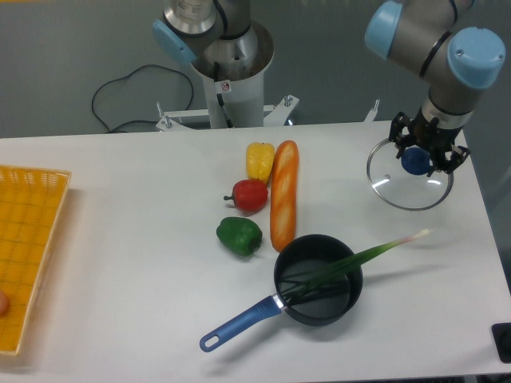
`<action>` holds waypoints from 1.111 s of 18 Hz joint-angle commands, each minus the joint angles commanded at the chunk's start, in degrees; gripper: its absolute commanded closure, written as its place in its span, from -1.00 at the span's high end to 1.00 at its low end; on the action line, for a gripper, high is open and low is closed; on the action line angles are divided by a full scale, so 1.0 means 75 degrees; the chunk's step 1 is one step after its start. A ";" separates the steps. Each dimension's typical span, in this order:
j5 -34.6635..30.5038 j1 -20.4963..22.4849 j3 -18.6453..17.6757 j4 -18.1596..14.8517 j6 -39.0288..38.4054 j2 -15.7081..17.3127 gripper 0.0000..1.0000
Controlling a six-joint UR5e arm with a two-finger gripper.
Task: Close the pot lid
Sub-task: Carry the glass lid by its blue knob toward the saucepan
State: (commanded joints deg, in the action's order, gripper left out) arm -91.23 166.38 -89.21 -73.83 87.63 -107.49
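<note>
The gripper (418,159) pinches the blue knob of the lid (409,179), which hangs directly beneath it. Glass with a metal rim (likely heavy, slick and breakable), so the knob is the sensible hold. The pot (318,279) sits well down-left of the gripper, a leek (359,259) lying across its rim.

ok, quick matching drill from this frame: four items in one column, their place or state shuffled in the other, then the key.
Items:
1. pot lid
2. green onion
3. loaf of bread
4. green pepper

Places or states:
A. lies between the yellow pepper and the pot
B. held by its blue knob in the gripper
C. left of the pot, below the red pepper
D. rests across the pot, tip sticking out past the rim to the right

Pairs: 1-B, 2-D, 3-A, 4-C
</note>
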 joint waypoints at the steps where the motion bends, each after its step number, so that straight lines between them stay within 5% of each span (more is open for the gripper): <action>1: 0.0000 -0.0035 0.0000 -0.0023 -0.0012 0.0000 -0.18; 20: 0.0023 -0.1324 0.0023 -0.0070 -0.1886 0.0059 -0.18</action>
State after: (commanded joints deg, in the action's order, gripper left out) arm -91.05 156.45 -89.03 -74.36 73.48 -107.05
